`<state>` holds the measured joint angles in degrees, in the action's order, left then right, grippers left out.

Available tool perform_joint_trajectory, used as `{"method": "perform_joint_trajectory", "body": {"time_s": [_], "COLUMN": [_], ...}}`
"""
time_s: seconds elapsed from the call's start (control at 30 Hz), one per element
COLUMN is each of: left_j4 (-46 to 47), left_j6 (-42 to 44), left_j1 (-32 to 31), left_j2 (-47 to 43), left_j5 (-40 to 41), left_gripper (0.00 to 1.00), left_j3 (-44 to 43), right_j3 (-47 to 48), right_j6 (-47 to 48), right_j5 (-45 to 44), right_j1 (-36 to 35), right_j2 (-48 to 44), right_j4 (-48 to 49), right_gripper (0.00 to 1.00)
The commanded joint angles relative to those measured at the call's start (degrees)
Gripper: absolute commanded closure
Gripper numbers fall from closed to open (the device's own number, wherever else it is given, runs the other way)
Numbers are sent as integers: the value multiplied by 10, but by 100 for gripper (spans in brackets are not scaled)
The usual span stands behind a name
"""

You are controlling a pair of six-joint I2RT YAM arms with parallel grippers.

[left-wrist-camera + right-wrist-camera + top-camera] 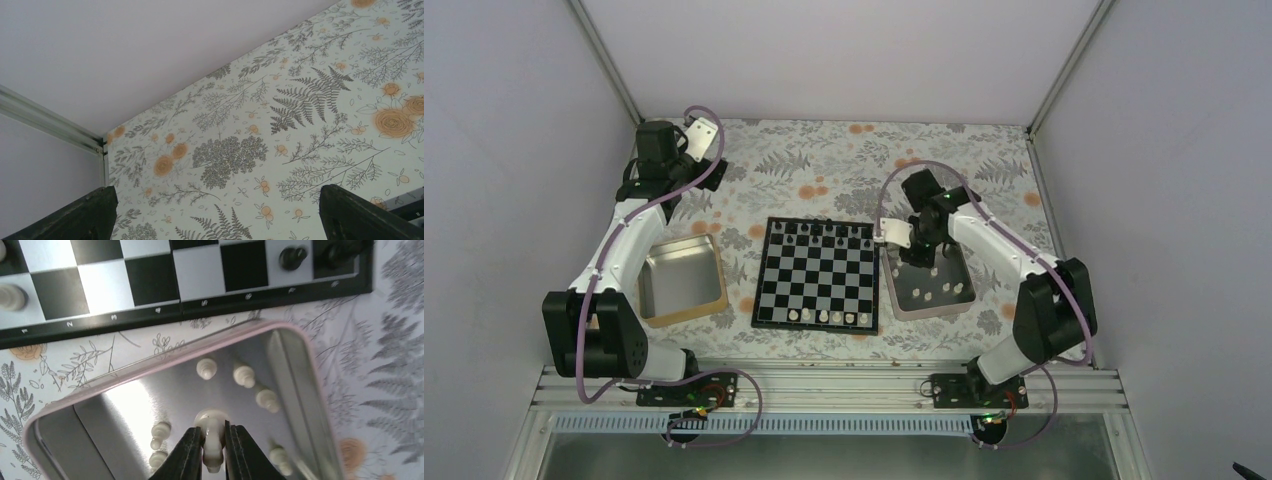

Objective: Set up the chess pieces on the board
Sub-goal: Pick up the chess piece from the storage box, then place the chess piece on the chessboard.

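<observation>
In the right wrist view my right gripper (213, 450) is shut on a white chess piece (213, 437) lifted above the pink-rimmed metal tray (150, 367). Several more white pieces (244, 375) lie loose in it. From above, the right gripper (921, 262) hangs over that tray's far end, just right of the board (819, 275). Several white pieces (824, 317) line the board's near row and black pieces (824, 231) its far row. My left gripper (215, 215) is open over bare tablecloth at the far left corner, holding nothing.
An empty gold-rimmed metal tray (682, 280) sits left of the board. The white enclosure walls (824, 60) close in the table at the back and sides. The left arm (624, 240) curves along the left edge.
</observation>
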<state>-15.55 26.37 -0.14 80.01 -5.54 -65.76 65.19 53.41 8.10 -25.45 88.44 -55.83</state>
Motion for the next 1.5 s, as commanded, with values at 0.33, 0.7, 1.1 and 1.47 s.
{"method": "perform_joint_trajectory", "body": {"time_s": [0.33, 0.7, 1.1, 1.47], "left_j4": [-14, -30, -20, -21], "left_j6": [2, 0, 3, 3], "left_j1": [-1, -2, -2, -1], "left_j2": [-29, -44, -44, -42], "left_j5": [-27, -46, -60, -66], "left_gripper": [0, 0, 0, 0], "left_j3": [-13, -21, -7, -7], "right_j3": [229, 383, 462, 446], "right_j6": [-35, -29, -39, -32], "right_j5": [-6, 33, 52, 68], "right_j1": [-178, -301, -358, -376], "right_j2": [118, 266, 369, 384], "right_j4": [-62, -70, -86, -104], "right_gripper": [86, 86, 84, 83]}}
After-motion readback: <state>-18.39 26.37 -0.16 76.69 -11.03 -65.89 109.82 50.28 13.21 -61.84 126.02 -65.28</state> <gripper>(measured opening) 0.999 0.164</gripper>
